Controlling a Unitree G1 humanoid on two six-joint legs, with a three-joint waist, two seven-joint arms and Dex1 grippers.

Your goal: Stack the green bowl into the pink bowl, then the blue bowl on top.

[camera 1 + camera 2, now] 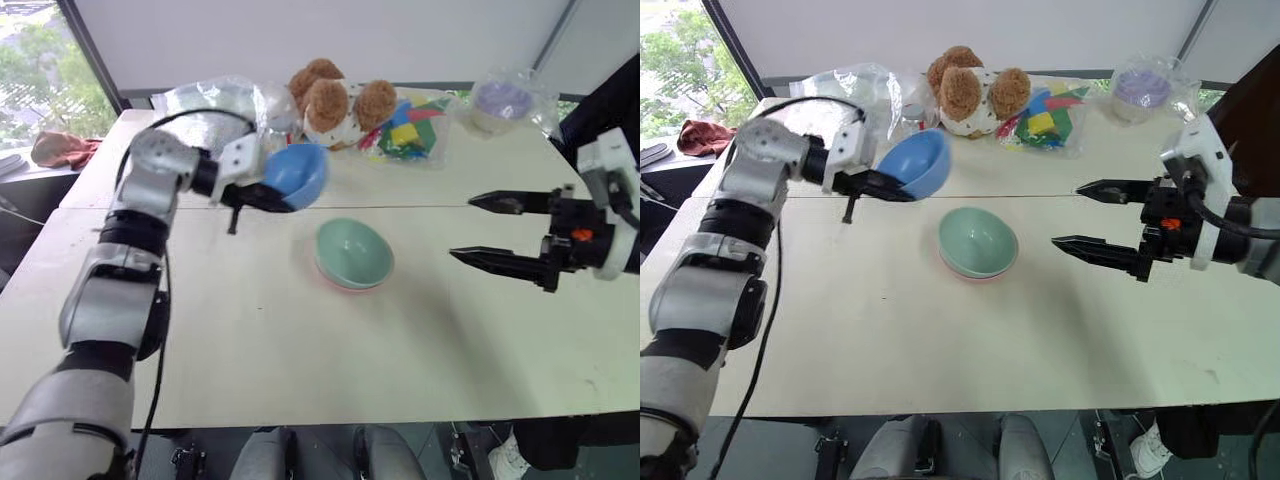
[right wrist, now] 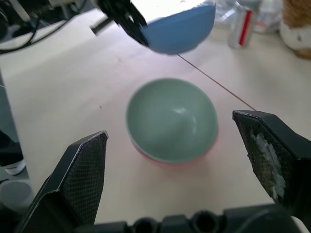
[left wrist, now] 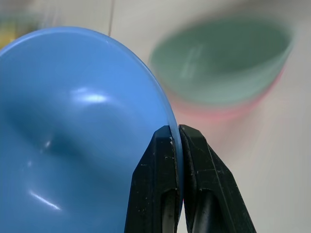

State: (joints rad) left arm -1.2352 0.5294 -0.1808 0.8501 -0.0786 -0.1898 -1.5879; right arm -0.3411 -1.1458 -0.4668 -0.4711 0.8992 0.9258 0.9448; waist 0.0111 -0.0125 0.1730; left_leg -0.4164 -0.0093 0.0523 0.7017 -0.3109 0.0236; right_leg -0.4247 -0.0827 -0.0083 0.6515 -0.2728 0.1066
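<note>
Blue bowl [image 1: 916, 163] up off the tabletop, tilted on its side, toward the far edge and left of centre, pinched by its rim between the pressed-together fingers of the left gripper [image 1: 262, 195]. In the left wrist view, rim sandwiched edge-on between the two black fingertips [image 3: 160, 160]: a thin hold, so likely to pivot if swung fast. Green bowl [image 1: 353, 251] already nested in the pink bowl [image 1: 965, 271], near the middle of the tabletop, just nearer than and to the right of the carried bowl; only a sliver of pink rim showing beneath the green. To finish well: carry across slowly, bring the blue bowl level with mouth up before lowering, centre over the green bowl's opening, then lower until seated and only then release. Best to keep the gripped side of the rim slightly high so the lower finger clears the green rim. Whether the blue bowl is slipping in the pinch cannot be told from the blurred wrist view. Right gripper [image 1: 1092, 217] spread wide, empty, hovering near the right edge, well apart from the stack; fine left there, out of the path. Plush toy [image 1: 335, 100], coloured blocks [image 1: 405, 128] and bagged items along the far edge, clear of the route.
</note>
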